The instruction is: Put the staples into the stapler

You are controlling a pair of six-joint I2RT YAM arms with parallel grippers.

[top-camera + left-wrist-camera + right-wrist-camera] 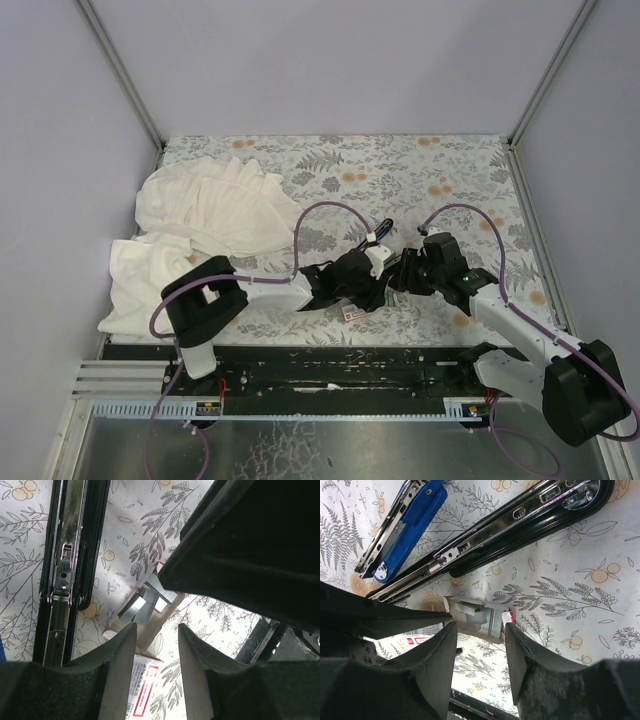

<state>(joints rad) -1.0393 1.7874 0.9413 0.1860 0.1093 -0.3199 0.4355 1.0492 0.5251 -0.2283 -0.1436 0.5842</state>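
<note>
The stapler lies hinged open on the floral table. In the right wrist view I see its blue top arm (pixel 410 522) and its black base with the metal staple channel (pixel 520 522). The base also shows in the left wrist view (pixel 62 575). A small open cardboard tray holds silvery staple strips (pixel 482 612), also seen from the left wrist (pixel 147 600). The white box sleeve with the red label (pixel 142 692) lies next to it, and shows in the top view (pixel 352 313). My left gripper (pixel 156 630) and right gripper (pixel 481 630) are both open and empty, just short of the tray from opposite sides.
A large white cloth (pixel 205 225) is heaped at the table's left. Both grippers (pixel 385 268) crowd together at the table's middle, and the right gripper's black body (pixel 250 545) fills the upper right of the left wrist view. The black base rail (pixel 330 365) runs along the near edge.
</note>
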